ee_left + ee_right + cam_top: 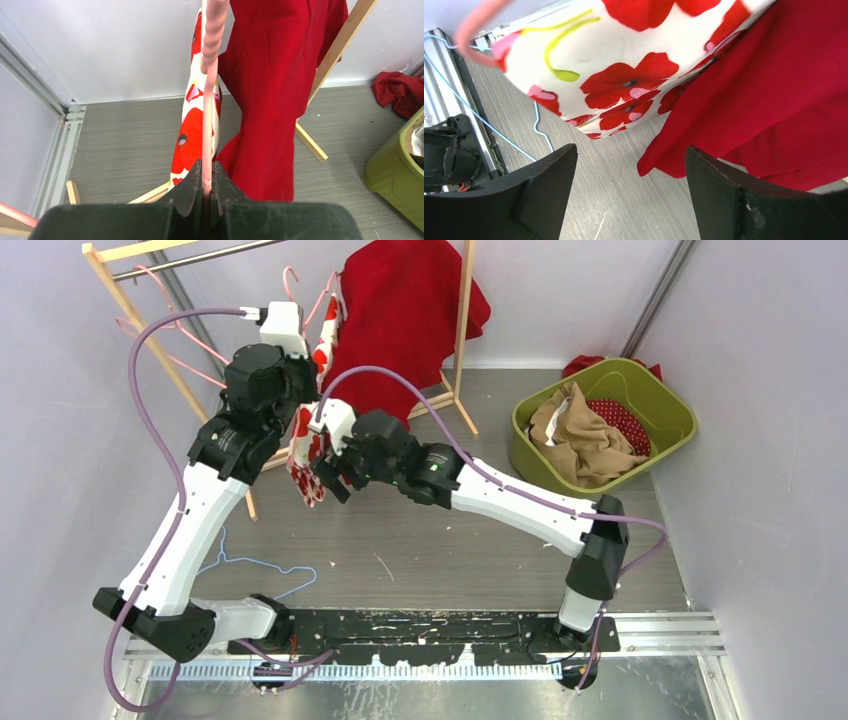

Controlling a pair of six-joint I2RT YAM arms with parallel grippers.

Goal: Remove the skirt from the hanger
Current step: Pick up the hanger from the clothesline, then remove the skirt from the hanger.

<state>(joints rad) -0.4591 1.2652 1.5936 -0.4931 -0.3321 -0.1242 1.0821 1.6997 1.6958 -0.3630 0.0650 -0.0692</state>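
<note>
The skirt (312,445) is white with red poppies and hangs on a pink hanger (322,302) in front of the wooden rack. It shows in the left wrist view (192,142) and the right wrist view (624,75). My left gripper (205,172) is shut on the pink hanger's rod (209,100), holding it up. My right gripper (325,475) is open and empty beside the skirt's lower hem; its fingers (544,185) stand wide apart just below the cloth.
A red garment (410,310) hangs on the wooden rack (462,330) right behind the skirt. A green basket (675,405) with clothes stands at the right. A blue wire hanger (255,565) lies on the floor. Walls close in on both sides.
</note>
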